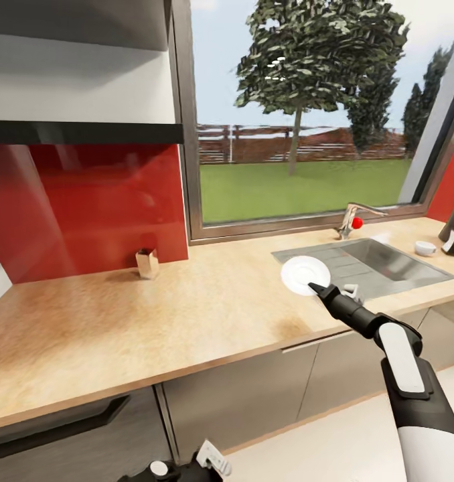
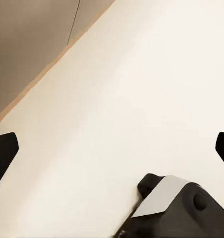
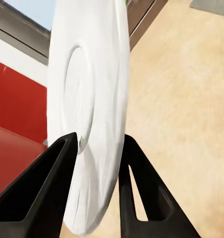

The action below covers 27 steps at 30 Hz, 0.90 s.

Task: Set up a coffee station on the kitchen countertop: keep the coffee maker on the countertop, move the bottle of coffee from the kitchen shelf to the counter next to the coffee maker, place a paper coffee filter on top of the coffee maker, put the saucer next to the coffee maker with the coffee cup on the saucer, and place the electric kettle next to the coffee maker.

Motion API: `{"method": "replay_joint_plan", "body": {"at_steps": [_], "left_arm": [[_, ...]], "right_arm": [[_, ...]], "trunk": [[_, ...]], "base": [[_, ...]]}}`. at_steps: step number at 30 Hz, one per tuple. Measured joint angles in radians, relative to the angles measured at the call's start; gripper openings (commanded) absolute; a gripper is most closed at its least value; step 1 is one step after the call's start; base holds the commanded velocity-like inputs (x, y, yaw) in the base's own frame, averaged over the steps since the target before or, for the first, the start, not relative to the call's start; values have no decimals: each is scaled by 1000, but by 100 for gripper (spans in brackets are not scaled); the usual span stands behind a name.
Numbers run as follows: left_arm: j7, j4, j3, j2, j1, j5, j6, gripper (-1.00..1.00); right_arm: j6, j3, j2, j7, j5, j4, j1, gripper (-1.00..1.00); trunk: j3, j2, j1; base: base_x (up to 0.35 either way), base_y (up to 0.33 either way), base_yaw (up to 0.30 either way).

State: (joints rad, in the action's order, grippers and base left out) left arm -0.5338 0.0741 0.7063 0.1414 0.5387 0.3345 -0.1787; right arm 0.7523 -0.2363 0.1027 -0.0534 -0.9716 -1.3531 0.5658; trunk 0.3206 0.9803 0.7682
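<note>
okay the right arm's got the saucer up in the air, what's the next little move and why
Probably carry the saucer, pinched on edge in the right tool, toward the far right end of the countertop, where the coffee cup sits beside a dark appliance, since it hangs unplaced by the sink.

Broad bare worktop left of the sink, small carton by the red backsplash, tap behind the basin

Steel sink, tap, window
</note>
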Motion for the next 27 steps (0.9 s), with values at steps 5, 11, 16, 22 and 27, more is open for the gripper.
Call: {"method": "replay_joint_plan", "body": {"at_steps": [5,11,16,22,27], "left_arm": [[92,-12,-3,0,-24,0,-45,100],[104,-12,-5,-1,-27,0,-51,100],[107,-12,-9,-2,-27,0,-52,100],[108,-9,-11,-2,-27,0,-51,100],[113,-9,-10,-2,-28,0,-51,100]], "right_arm": [[1,3,-1,2,1,2,-1,-100],[20,4,-5,2,1,0,0,-100],[28,4,-6,2,-4,0,0,-100],[31,2,-4,2,-4,1,-1,-100],[30,2,-3,2,2,5,-1,-100]], "trunk": [[0,0,0],[0,0,0],[0,0,0],[0,0,0],[0,0,0]], "base": [[0,0,-259],[0,0,-260],[0,0,-229],[0,0,-44],[145,-99,-4]]}}
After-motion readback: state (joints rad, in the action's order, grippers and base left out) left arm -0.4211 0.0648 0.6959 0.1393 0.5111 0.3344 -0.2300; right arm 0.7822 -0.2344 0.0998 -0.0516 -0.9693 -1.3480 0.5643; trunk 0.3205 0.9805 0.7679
